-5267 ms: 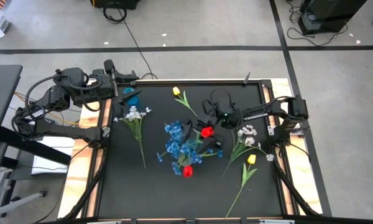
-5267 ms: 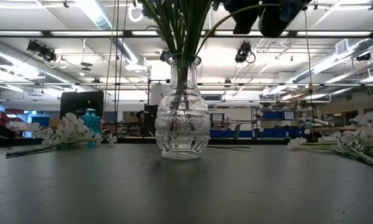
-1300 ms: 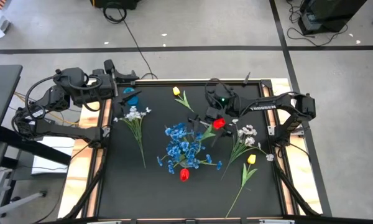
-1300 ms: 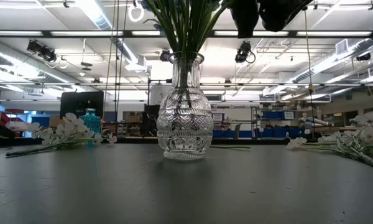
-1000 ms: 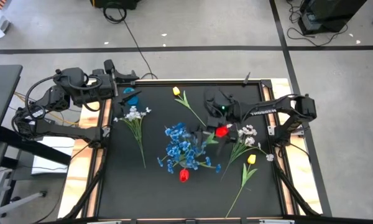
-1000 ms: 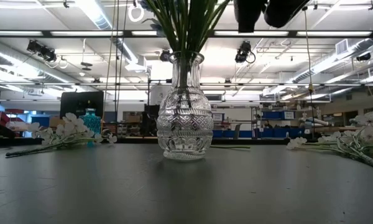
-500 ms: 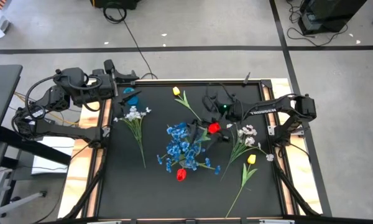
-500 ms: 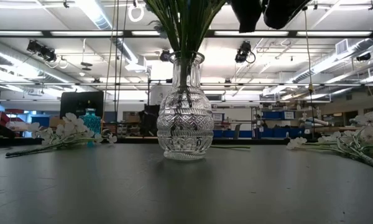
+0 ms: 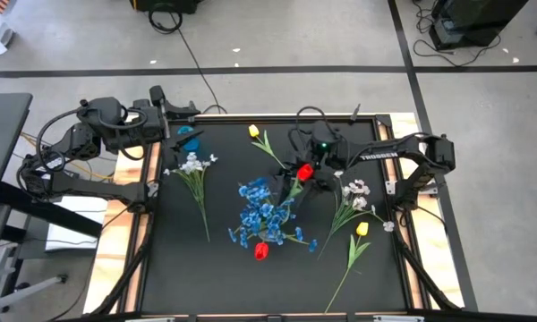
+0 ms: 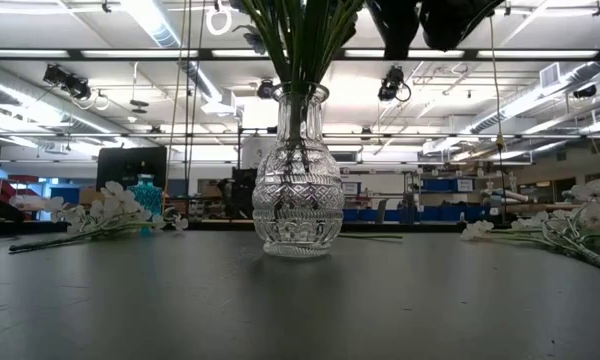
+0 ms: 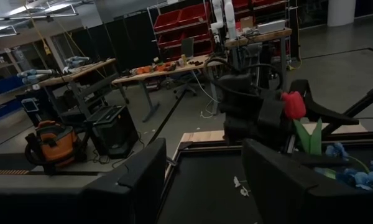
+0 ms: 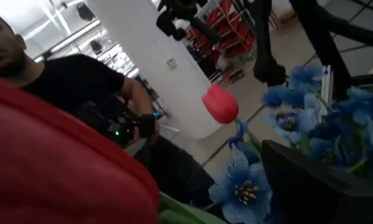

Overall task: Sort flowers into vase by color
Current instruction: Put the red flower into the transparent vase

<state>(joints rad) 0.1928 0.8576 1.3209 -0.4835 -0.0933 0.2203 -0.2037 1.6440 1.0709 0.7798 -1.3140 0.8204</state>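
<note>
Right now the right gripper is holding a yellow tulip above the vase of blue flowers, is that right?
Not quite: the tulip at the right gripper is red, not yellow, as the high view shows. It is above the vase of blue flowers.

Two dark jointed arms, right arm lettered white (probably "TROSSEN"), green light.
</note>
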